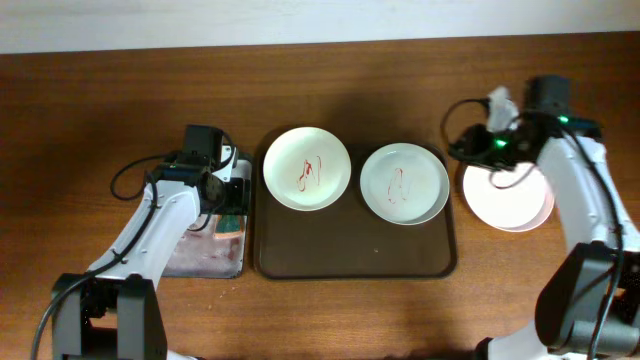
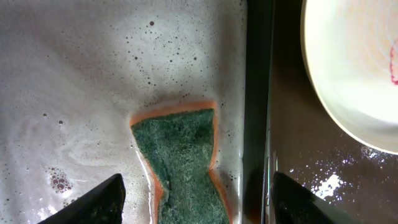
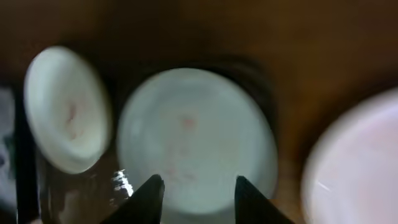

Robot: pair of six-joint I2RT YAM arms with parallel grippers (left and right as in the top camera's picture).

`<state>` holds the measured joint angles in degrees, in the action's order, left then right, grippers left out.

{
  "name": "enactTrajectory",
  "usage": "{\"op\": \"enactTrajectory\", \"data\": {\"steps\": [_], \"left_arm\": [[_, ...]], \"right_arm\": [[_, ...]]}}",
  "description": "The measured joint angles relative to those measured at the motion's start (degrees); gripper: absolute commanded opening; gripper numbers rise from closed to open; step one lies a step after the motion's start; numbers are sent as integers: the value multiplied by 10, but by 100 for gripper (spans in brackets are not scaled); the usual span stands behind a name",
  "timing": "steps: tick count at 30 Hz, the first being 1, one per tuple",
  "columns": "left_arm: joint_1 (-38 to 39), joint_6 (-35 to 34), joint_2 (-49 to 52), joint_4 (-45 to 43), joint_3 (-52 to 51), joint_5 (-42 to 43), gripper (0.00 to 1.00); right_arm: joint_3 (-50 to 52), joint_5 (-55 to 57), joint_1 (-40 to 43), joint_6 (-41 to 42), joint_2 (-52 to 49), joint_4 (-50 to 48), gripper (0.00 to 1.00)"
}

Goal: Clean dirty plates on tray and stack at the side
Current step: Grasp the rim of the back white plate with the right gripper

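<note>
Green sponge [image 2: 180, 158] cut off at bottom edge; dirty plate [image 3: 196, 140] cut off at top right.

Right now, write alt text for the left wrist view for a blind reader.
A green sponge with an orange edge lies in a pan of soapy water between the open fingers of the left gripper. To the right, a white plate marked with red sits on a dark tray.

The tray [image 1: 355, 255] is dark brown, on a mid-brown wood-grain table [image 1: 100, 100]. On it, the plate at 10 o'clock [image 1: 306, 168] and the plate at 2 o'clock [image 1: 404, 184] are white with red streaks; the stack [image 1: 500, 205] at 3 o'clock is pinkish white. The sponge [image 2: 183, 155] has a green face and orange edge, lying in grey speckled suds [image 2: 74, 81].
</note>
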<state>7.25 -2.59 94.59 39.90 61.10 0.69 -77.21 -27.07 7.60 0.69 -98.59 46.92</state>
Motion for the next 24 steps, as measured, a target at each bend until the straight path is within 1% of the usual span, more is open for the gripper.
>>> {"op": "enactTrajectory", "data": {"steps": [1, 2, 3, 5, 8, 11, 14, 15, 17, 20, 22, 23, 24], "left_arm": [[0, 0, 0, 0, 0, 0, 74], [0, 0, 0, 0, 0, 0, 74], [0, 0, 0, 0, 0, 0, 74], [0, 0, 0, 0, 0, 0, 74], [0, 0, 0, 0, 0, 0, 74], [0, 0, 0, 0, 0, 0, 74], [0, 0, 0, 0, 0, 0, 73], [0, 0, 0, 0, 0, 0, 74], [0, 0, 0, 0, 0, 0, 74], [0, 0, 0, 0, 0, 0, 74], [0, 0, 0, 0, 0, 0, 74], [0, 0, 0, 0, 0, 0, 74], [0, 0, 0, 0, 0, 0, 74]], "right_arm": [[-1, 2, -24, -7, 0, -17, 39], [-3, 12, -76, -16, 0, -50, 45], [-3, 22, -110, -24, 0, -70, 49], [-3, 40, -143, -28, -5, -102, 49], [-5, 57, -217, -29, -59, -171, 47], [-5, 87, -246, -23, -106, -234, 47], [-5, 119, -259, -4, -148, -260, 42], [-5, 121, -260, 0, -156, -263, 41], [-5, 116, -260, 7, -180, -272, 34], [-5, 106, -260, 11, -198, -273, 26], [-5, 100, -260, 15, -200, -273, 24], [-5, 91, -260, 16, -200, -272, 17], [-5, 76, -261, 16, -201, -272, 11]]}}
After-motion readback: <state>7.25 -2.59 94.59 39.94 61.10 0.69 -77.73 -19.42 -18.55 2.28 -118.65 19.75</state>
